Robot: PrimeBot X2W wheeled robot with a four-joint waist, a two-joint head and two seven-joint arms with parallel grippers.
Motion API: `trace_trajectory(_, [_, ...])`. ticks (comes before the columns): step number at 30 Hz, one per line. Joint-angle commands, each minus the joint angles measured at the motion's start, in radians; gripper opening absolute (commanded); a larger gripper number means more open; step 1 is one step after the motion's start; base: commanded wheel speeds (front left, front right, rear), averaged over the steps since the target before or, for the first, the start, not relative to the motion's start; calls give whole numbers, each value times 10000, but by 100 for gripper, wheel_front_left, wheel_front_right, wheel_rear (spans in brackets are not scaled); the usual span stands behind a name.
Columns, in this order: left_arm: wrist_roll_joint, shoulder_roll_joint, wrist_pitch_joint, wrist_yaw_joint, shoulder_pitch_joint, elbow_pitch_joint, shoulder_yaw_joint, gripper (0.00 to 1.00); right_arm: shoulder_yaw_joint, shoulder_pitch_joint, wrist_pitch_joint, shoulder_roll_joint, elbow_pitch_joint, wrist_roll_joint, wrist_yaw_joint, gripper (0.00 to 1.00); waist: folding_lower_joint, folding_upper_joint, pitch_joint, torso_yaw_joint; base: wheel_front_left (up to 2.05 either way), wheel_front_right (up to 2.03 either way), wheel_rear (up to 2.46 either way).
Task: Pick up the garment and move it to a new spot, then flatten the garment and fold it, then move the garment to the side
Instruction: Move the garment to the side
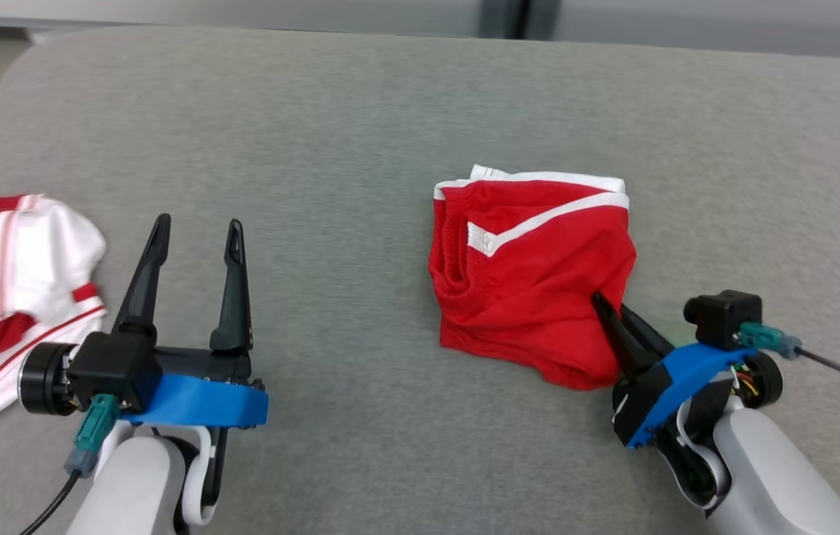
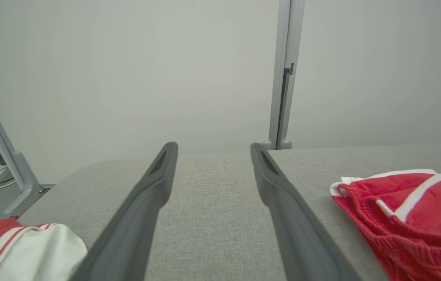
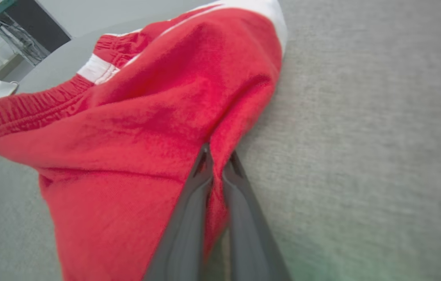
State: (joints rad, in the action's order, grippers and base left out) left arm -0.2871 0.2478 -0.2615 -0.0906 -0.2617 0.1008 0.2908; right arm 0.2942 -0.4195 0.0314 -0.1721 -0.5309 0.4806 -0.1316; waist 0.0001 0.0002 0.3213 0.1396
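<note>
The garment (image 1: 531,275) is a pair of red shorts with white trim, lying folded and rumpled on the grey padded table (image 1: 360,141). My right gripper (image 1: 608,308) is at its near right edge, shut on a pinch of red cloth; in the right wrist view the two fingers clamp a fold of the garment (image 3: 134,128) at the gripper tips (image 3: 216,156). The shorts also show at the right of the left wrist view (image 2: 411,210). My left gripper (image 1: 197,234) hovers open over bare table, left of the shorts, nothing between its fingers (image 2: 158,183).
A second piece of clothing, red and white (image 1: 11,290), lies at the table's left edge near my left arm, seen again low left in the left wrist view (image 2: 17,249). A grey wall and post (image 2: 283,78) stand beyond the table's far edge.
</note>
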Motion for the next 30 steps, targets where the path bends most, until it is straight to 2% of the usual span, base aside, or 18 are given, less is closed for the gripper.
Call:
trace_trajectory(1, [74, 77, -47, 40, 32, -78, -33, 100, 72, 343, 181, -264, 34, 187, 15, 0, -1, -2, -159, -541, 0, 0, 0])
trace_trajectory(5, [100, 171, -31, 142, -149, -253, 33, 100, 405, 445, 391, -586, 202, 488, 18, 0, -1, -2, -17, -1418, 0, 0, 0])
trace_trajectory(13, [182, 92, 220, 267, -587, -682, 349, 100, 226, -39, 612, -1346, 92, 927, 18, 0, -1, -2, 573, -2296, 0, 0, 0])
trace_trajectory(21, [456, 116, 438, 402, -1399, -1084, 681, 100, -797, -1623, 978, -2704, -959, 815, 15, 0, -1, -2, 1612, -2400, 0, 0, 0])
trace_trajectory(25, [604, 123, 497, 448, -1737, -1261, 811, 100, -1522, -2425, 1196, -3437, -1806, 439, 8, 0, -1, -2, 2106, -2345, 0, 0, 0])
trace_trajectory(30, [731, 78, 517, 488, -2140, -1324, 977, 100, -2618, -3348, 1607, -3948, -2951, -336, 9, 0, -1, -2, 2535, -2238, 0, 0, 0])
